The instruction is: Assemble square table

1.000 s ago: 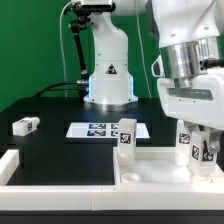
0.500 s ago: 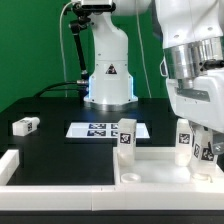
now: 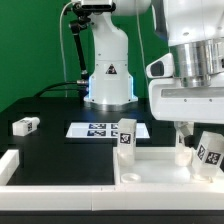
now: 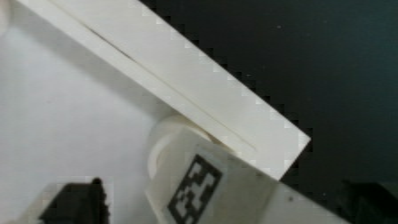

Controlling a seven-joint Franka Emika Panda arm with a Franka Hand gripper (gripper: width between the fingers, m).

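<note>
White plastic parts, tagged black-and-white

Well off the square top (image 3: 155, 168), toward the exterior view's left: one loose leg block (image 3: 25, 126), lying on its side. Inside the raised rim, at the far corner on that same side: upright leg (image 3: 127, 137), tag facing forward. Inside toward the exterior view's right: tilted leg (image 3: 210, 152) under the gripper (image 3: 198, 138), between its fingers; clamped or merely straddled, cannot tell.

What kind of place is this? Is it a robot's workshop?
Most likely a robot testing lab: a white robot arm stands at a black table before a green backdrop, and a marker board lies on it.
</note>
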